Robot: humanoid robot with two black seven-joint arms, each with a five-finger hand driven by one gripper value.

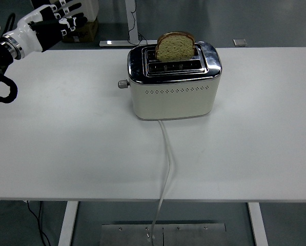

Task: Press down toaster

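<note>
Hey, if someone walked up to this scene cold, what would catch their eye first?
Probably the cream and chrome toaster at the middle of the white table, with a slice of bread standing tall out of its far slot. Next, its white cord trailing over the near edge, and the robot's left hand raised at the far left corner, fingers spread, well away from the toaster.

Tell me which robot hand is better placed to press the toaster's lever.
Left. The left robot hand is raised over the table's far-left corner, on the side where the cream toaster's lever knob protrudes. The right isn't visible.
</note>
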